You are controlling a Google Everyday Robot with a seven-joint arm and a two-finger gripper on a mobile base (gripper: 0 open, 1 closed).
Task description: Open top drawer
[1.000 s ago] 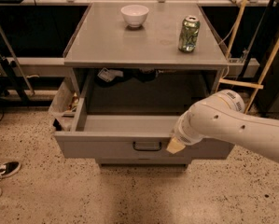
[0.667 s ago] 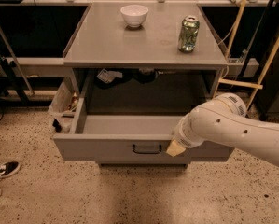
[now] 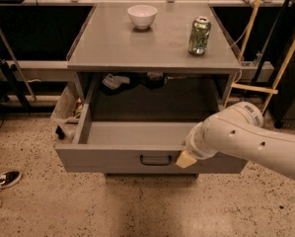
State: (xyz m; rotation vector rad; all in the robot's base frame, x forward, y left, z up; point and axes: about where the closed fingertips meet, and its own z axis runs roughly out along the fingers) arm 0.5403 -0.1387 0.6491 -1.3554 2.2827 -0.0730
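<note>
Hand (image 3: 185, 159) at top drawer (image 3: 112, 158) front (grip unclear) | drawer open | can (image 3: 199, 35) label unreadable

On the surface (image 3: 137, 48) at upper centre, a bowl (image 3: 142, 16) sat left of and behind a can (image 3: 200, 35). Below, the top drawer (image 3: 102, 159) stood out toward the frame's bottom, the end effector (image 3: 185, 159) at its front, just right of the handle (image 3: 156, 160).
</note>
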